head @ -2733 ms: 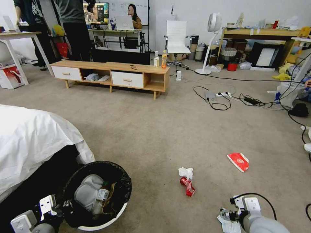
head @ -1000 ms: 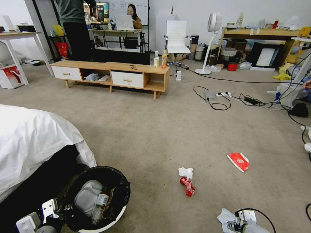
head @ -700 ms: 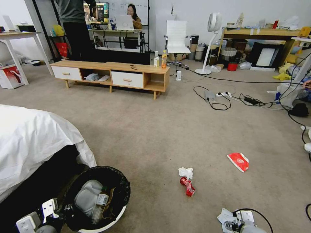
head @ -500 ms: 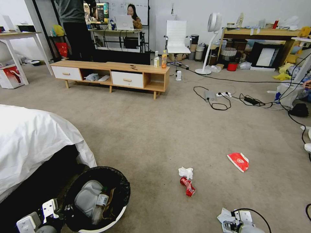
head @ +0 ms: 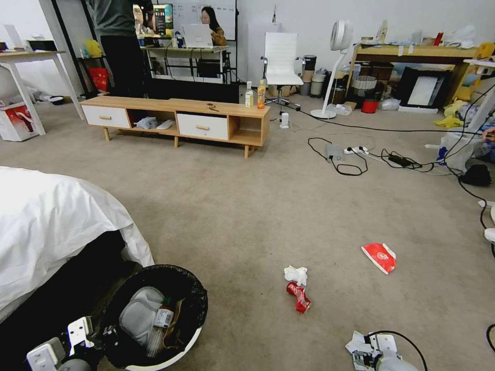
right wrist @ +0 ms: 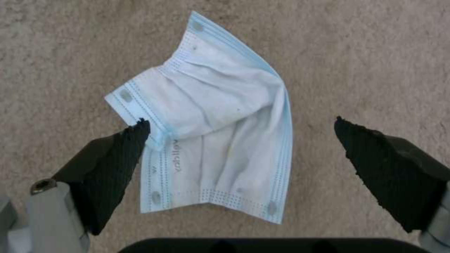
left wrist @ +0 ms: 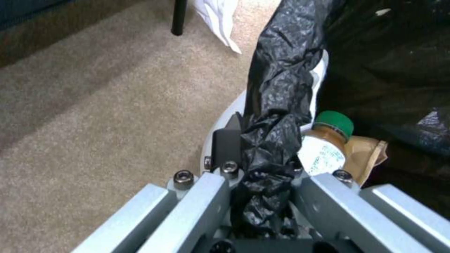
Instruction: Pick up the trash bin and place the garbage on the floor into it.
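Trash bin [head: 192, 337] sits front-left on the carpet [head: 247, 206], beside the bed [head: 46, 221]; bottle [left wrist: 328, 144] and paper bag [left wrist: 368, 154] lie in it. Tissue [head: 296, 274] and crushed can [head: 299, 298] touch, right of the bin. Packet [head: 379, 257] farther right. Face mask [right wrist: 211, 140] nearest, front-right. TV bench [head: 178, 121] far behind.

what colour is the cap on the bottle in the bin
Green; the bottle cap shows best in the left wrist view.

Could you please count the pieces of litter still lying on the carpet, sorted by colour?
Red: 2, the crushed can and the flat packet.
White: 2, the tissue and the face mask under the open right gripper.
Total: 4.
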Controlling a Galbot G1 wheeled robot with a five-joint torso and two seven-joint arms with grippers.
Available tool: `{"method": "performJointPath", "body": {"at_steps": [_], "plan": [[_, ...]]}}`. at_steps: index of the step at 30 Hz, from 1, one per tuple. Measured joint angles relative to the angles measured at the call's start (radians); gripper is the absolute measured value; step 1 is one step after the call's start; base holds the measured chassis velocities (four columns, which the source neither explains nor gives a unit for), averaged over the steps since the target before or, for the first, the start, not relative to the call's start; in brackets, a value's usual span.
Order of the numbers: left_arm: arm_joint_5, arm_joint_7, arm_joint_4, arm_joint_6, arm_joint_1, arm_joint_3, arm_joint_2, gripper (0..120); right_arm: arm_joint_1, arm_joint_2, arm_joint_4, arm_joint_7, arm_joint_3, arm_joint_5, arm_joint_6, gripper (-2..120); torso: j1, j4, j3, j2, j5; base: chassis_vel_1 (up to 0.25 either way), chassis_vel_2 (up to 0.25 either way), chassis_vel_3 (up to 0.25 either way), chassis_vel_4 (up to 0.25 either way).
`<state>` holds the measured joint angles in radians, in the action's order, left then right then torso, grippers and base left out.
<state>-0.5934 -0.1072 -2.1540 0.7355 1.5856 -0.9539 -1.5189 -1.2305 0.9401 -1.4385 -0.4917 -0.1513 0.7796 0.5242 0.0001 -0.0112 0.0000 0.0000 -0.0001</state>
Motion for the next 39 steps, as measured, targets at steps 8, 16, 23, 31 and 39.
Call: {"method": "performJointPath", "body": {"at_steps": [8, 16, 23, 31, 39], "plan": [[-0.001, 0.0, -0.001, 0.0, 0.003, -0.004, 0.004, 1, 0.026, 0.014, 0.022, 0.002, 0.021, -0.006, -0.003, 100, 0.0, 0.0001, 0.0, 0.0, 0.0, 0.0, 0.0, 0.0, 0.0], [-0.002, 0.0, -0.002, -0.002, 0.008, -0.005, 0.005, 1, 0.053, 0.031, 0.068, 0.013, 0.039, -0.033, -0.017, 100, 0.0, 0.0001, 0.0, 0.0, 0.0, 0.0, 0.0, 0.0, 0.0], [-0.003, 0.0, -0.005, -0.002, 0.007, -0.006, 0.007, 1, 0.058, 0.037, 0.083, 0.019, 0.041, -0.044, -0.022, 100, 0.0, 0.0, 0.0, 0.0, 0.0, 0.0, 0.0, 0.0, 0.0], [-0.003, 0.0, -0.005, -0.003, 0.007, -0.005, 0.007, 1, 0.061, 0.04, 0.099, 0.026, 0.047, -0.058, -0.029, 100, 0.0, 0.0, 0.0, 0.0, 0.0, 0.0, 0.0, 0.0, 0.0], [-0.003, -0.001, -0.005, -0.005, 0.008, -0.005, 0.006, 1, 0.067, 0.053, 0.116, 0.034, 0.057, -0.073, -0.037, 100, 0.0, 0.0, 0.0, 0.0, 0.0, 0.0, 0.0, 0.0, 0.0]]}}
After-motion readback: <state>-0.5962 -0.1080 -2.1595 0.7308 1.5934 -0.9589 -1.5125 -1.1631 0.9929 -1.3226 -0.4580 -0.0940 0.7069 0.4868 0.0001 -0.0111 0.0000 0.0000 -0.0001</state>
